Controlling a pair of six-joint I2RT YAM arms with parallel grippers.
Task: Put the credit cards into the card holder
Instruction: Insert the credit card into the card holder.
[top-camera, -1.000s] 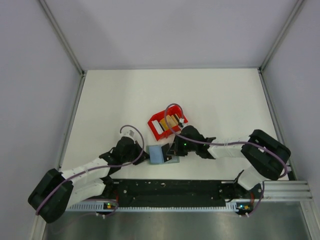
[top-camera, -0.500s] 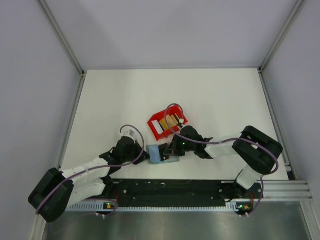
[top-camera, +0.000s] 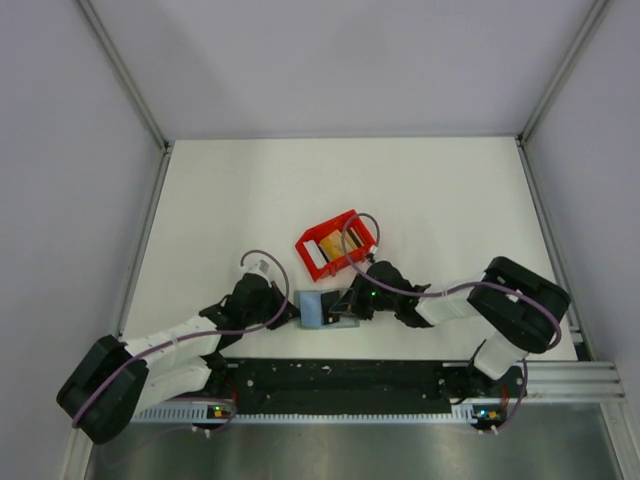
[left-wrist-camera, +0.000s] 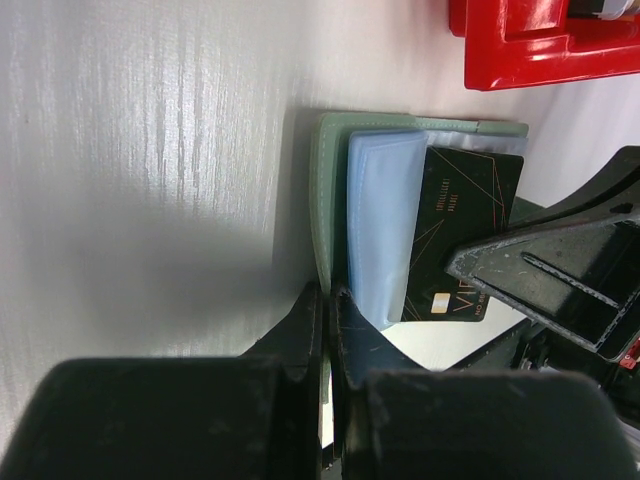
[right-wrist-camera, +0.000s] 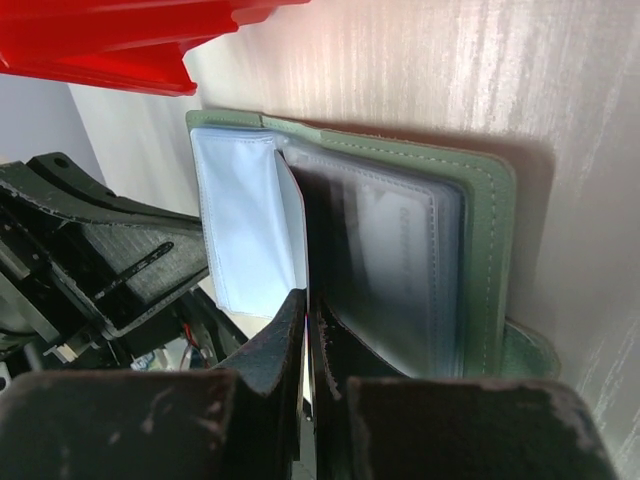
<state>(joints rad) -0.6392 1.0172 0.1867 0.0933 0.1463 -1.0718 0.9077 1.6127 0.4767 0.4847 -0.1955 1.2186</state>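
Open card holder (top-camera: 318, 308), left gripper (left-wrist-camera: 327, 296) pinching its green edge, right gripper (right-wrist-camera: 306, 300) pinching a dark card (left-wrist-camera: 455, 235) inside

Arms low, converging; left pincer (left-wrist-camera: 325, 296), right pincer (right-wrist-camera: 307, 300) closed

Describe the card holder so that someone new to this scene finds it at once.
On the white table, look just on the near side of the red bin. The card holder lies open there: a flat grey-green wallet with light blue pockets, unlike the boxy red bin.
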